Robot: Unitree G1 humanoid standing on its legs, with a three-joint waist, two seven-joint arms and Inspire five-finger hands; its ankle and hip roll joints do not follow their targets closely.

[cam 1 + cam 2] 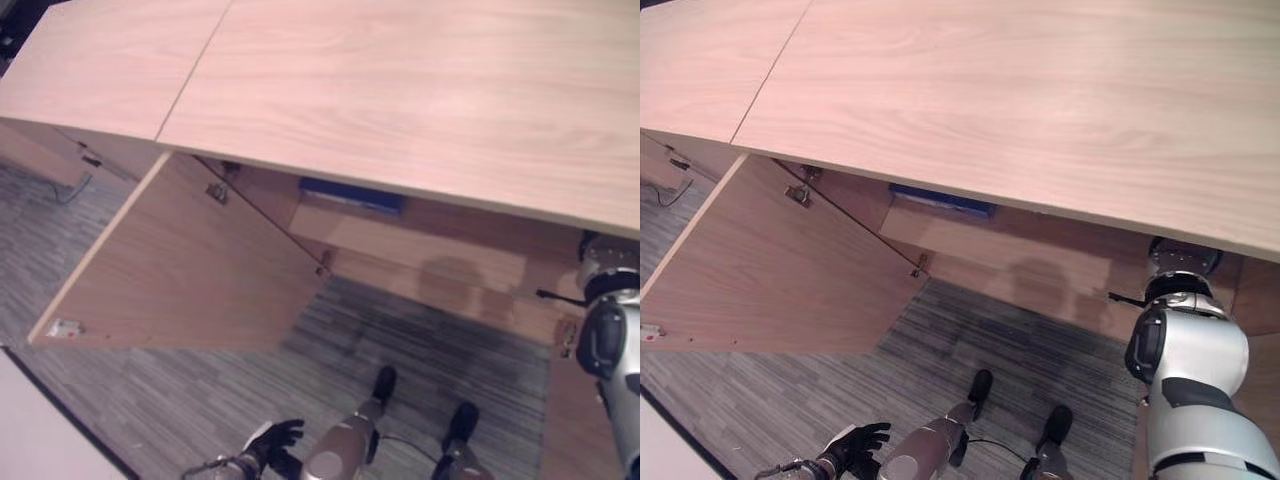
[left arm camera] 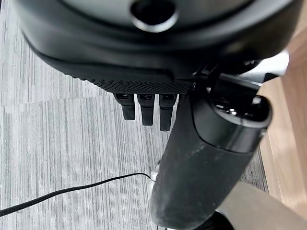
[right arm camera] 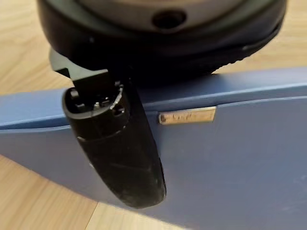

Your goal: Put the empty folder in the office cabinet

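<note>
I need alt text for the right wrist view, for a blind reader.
The right hand lays its thumb across a blue folder bearing a small metal label holder. Light wood shows behind the folder.

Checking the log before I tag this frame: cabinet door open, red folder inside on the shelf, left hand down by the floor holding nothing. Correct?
Wrong on colour: the folder is blue, as the left eye view and the right wrist view both show. The cabinet door is open, the folder lies on the shelf, and the left hand hangs low over the carpet with nothing in it.
</note>
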